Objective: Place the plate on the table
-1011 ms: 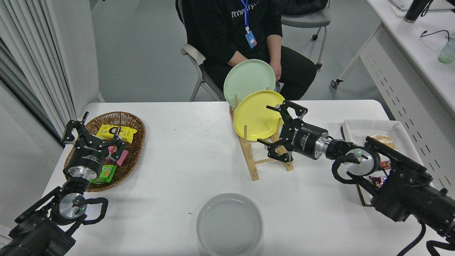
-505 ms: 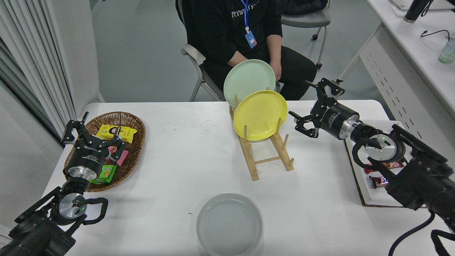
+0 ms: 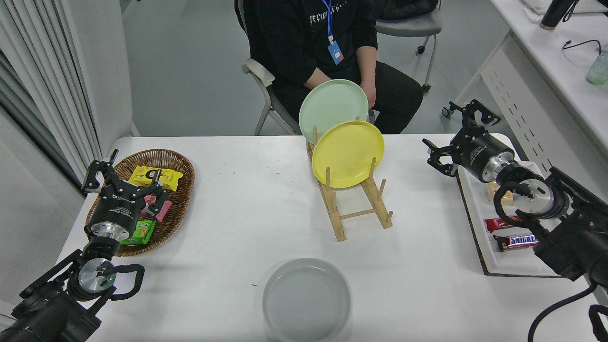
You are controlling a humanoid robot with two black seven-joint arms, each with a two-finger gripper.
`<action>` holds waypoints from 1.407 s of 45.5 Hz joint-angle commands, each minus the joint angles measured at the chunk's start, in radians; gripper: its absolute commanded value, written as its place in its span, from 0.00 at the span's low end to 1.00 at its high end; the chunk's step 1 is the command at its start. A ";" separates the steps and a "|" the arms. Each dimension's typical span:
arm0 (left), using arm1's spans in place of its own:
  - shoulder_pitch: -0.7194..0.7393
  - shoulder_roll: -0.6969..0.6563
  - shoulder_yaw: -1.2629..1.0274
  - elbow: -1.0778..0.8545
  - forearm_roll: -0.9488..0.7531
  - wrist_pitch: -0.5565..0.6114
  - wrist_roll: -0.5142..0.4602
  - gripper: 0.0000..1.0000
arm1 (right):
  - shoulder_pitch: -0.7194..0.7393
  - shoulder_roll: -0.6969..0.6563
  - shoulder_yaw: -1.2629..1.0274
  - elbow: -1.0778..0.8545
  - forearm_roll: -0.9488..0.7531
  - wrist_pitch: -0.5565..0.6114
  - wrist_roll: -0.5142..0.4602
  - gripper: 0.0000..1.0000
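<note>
1. Right hand (image 3: 460,135) hovers with fingers spread and empty above the far right edge of the surface (image 3: 228,223), just beyond the white tray (image 3: 475,216).
2. Left hand (image 3: 124,176) sits parked at the lower left, fingers spread, over the wicker basket (image 3: 178,164).
3. Grey plate (image 3: 306,298) lies flat near the front edge of the surface, well apart from both hands.
4. Wooden rack (image 3: 354,209) stands at centre, holding the yellow plate (image 3: 347,153) and pale green plate (image 3: 332,103) upright.
5. Open surface extends between rack and grey plate, and between rack and tray.
</note>
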 commanded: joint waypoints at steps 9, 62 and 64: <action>0.000 0.000 0.000 0.000 0.000 0.000 0.000 0.98 | -0.006 0.000 -0.007 -0.045 0.000 0.000 0.015 1.00; 0.001 0.000 0.000 0.000 0.000 0.000 0.000 0.98 | 0.000 0.006 -0.013 -0.087 0.003 0.005 0.020 1.00; 0.000 0.000 0.000 0.000 0.000 0.000 0.000 0.98 | -0.005 0.007 -0.013 -0.085 0.003 0.011 0.020 1.00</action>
